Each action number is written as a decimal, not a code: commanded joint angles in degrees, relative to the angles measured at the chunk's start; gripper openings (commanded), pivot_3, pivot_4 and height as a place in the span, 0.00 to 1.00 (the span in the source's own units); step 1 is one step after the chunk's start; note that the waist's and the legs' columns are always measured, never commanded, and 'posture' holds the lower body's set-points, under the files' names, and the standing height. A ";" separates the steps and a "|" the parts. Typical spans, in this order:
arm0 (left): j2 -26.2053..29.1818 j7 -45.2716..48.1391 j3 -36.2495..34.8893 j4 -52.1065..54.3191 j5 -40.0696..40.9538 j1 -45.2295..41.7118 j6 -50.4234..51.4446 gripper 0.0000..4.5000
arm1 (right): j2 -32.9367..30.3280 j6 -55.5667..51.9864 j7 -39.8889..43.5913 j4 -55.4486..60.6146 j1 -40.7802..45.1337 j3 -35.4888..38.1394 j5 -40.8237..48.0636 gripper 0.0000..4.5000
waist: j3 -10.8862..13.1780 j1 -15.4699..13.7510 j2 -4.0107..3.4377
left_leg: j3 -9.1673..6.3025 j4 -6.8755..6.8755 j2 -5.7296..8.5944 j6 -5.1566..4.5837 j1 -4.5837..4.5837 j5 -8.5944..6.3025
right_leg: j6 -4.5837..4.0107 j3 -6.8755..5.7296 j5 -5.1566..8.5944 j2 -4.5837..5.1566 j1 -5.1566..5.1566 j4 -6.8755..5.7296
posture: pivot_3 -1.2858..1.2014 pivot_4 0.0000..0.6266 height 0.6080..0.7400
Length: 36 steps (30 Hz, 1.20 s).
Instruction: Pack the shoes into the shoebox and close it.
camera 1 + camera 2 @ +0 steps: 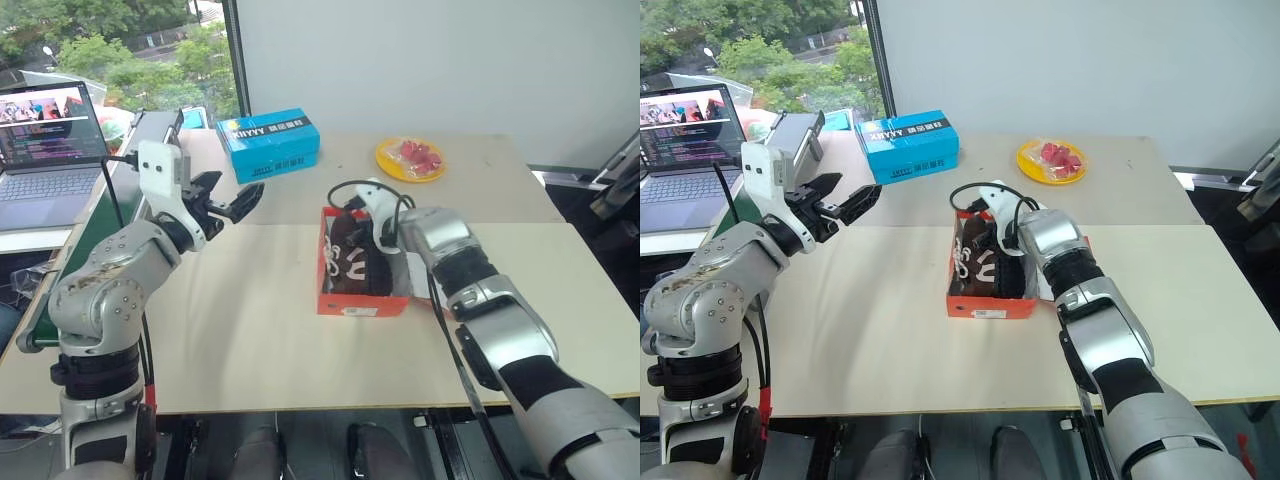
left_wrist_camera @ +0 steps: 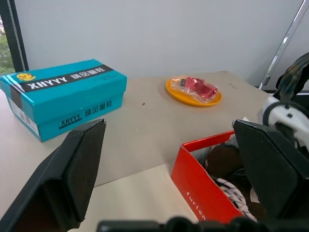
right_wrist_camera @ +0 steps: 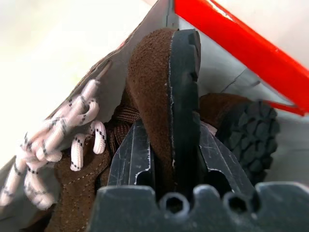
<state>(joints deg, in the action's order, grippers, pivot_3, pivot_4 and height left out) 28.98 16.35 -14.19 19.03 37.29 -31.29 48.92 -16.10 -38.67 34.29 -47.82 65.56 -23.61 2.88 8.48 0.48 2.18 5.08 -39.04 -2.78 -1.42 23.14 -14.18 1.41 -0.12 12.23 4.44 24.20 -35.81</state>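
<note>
Clamped in the right tool (image 3: 169, 164), a dark brown suede shoe (image 3: 154, 96) is held on its side inside the orange-red cardboard shoebox (image 1: 362, 302); beside that shoebox, the left tool (image 1: 232, 205) hangs released, farther off.

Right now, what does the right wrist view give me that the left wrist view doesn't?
Right wrist view: the right tool clamped on a brown shoe at its toe end, the white laces and a treaded sole inside the box.

Left wrist view: the left tool open in the air, the blue box, the yellow plate, the table.

Both: the orange-red shoebox with a shoe in it.
</note>
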 commanded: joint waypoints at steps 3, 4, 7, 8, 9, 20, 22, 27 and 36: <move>-0.66 -0.48 0.28 2.97 -0.87 0.41 -1.67 1.00 | 0.50 2.94 1.64 -7.13 -2.62 -3.50 -7.37 0.11 | -0.15 -0.27 0.12 | -0.03 0.00 0.00 0.00 -0.13 0.00 | 0.00 0.00 0.01 0.01 -0.10 0.01 | 0.52 0.24 1.00; -0.87 -0.56 0.38 3.09 -0.99 0.55 -1.72 1.00 | 0.91 3.20 1.95 -7.37 -2.96 -3.30 -7.86 0.21 | -0.19 -0.27 0.15 | -0.04 0.02 0.00 0.00 -0.19 0.00 | -0.01 0.01 0.01 0.01 -0.12 -0.01 | 0.52 0.24 1.00; -1.29 -0.44 0.88 3.25 -1.67 0.96 -1.97 1.00 | 1.71 3.04 4.13 -7.08 -3.98 -3.40 -9.04 0.43 | -0.27 -0.27 0.15 | -0.05 0.03 -0.01 0.02 -0.21 0.00 | -0.03 0.02 0.02 0.01 -0.12 -0.04 | 0.52 0.24 1.00; -1.40 -0.33 1.10 3.28 -1.95 1.09 -2.08 1.00 | 1.86 2.93 4.78 -6.68 -4.40 -3.55 -9.58 0.51 | -0.28 -0.31 0.14 | -0.05 0.05 -0.01 0.02 -0.21 0.00 | -0.03 0.02 0.02 0.01 -0.12 -0.04 | 0.52 0.24 1.00; -1.51 -0.28 1.26 3.27 -2.16 1.15 -2.16 1.00 | 1.89 2.74 5.38 -6.09 -4.77 -3.66 -10.09 0.60 | -0.29 -0.38 0.13 | -0.05 0.07 -0.01 0.02 -0.20 0.00 | -0.03 0.02 0.02 0.01 -0.12 -0.06 | 0.52 0.24 1.00; -2.27 0.63 2.08 2.96 -3.03 1.15 -2.38 1.00 | -1.84 -6.72 8.28 17.99 -8.52 4.02 -7.08 1.00 | -0.23 -0.72 0.03 | -0.18 0.06 0.00 0.02 0.19 0.01 | -0.03 -0.03 0.01 0.03 0.18 -0.12 | 0.52 0.24 1.00; -2.27 0.99 2.20 2.74 -3.22 0.97 -2.40 1.00 | -2.97 -10.15 8.93 24.07 -9.04 5.80 -5.90 1.00 | -0.19 -0.61 -0.03 | -0.21 0.08 -0.02 0.02 0.31 0.01 | -0.03 -0.03 0.01 0.02 0.29 -0.12 | 0.52 0.24 1.00; -2.17 2.06 2.65 1.47 -3.76 0.04 -2.74 1.00 | -3.56 -23.33 9.51 40.70 -8.20 12.28 0.69 1.00 | -0.16 -0.20 -0.07 | -0.26 0.05 -0.01 0.05 0.72 0.04 | -0.03 0.15 0.00 -0.01 0.86 -0.32 | 0.52 0.24 1.00; -0.39 5.44 3.73 0.44 -4.05 -0.77 -2.46 1.00 | -5.26 -18.19 11.56 51.04 -11.81 19.18 9.15 0.88 | -0.16 0.18 -0.07 | -0.15 0.06 0.01 0.03 0.70 0.03 | -0.03 0.13 0.01 -0.03 0.84 -0.20 | 0.52 0.24 1.00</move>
<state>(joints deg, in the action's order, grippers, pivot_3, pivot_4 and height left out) 27.05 20.15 -10.61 18.36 33.24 -31.04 47.23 -21.20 -60.62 44.20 0.64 54.59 -8.23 8.77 8.32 0.66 2.11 4.95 -38.98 -2.77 -1.39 23.84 -14.15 1.38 0.01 12.24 4.40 25.04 -36.01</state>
